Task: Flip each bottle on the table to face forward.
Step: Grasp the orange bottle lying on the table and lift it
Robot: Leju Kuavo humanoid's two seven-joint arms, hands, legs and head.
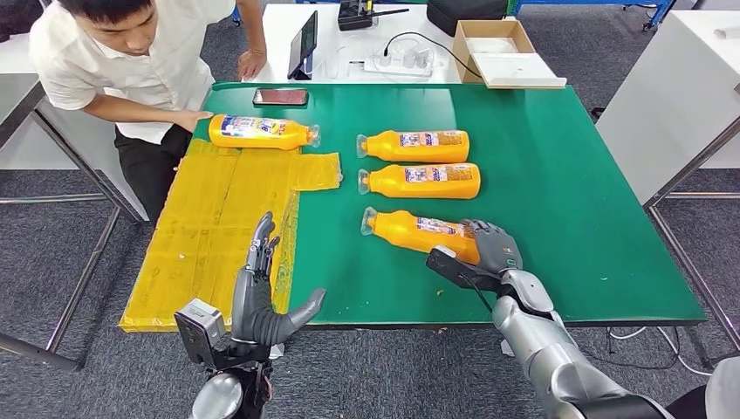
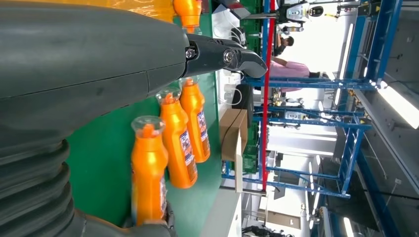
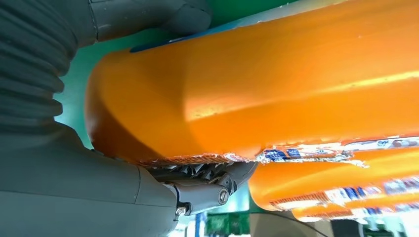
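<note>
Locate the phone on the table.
In the head view, the phone lies at the green table's far edge, left of centre, just behind the lone bottle.

- From the head view I can't see the base of the nearest orange plastic bottle (image 1: pixel 417 231) with the clear cap; the right robot hand (image 1: pixel 494 247) covers it.
- At the right wrist that bottle (image 3: pixel 276 84) runs off the picture's edge, and its torn label (image 3: pixel 296 152) is too blurred for me to read.
- The left robot hand (image 2: pixel 89 64) blocks much of the green surface (image 2: pixel 101 163) in its wrist view.
- The person in the white shirt (image 1: pixel 131 61) is cut off by the head view's top edge.
- The labels on the two farther orange bottles (image 1: pixel 419 146) are too small to read.
</note>
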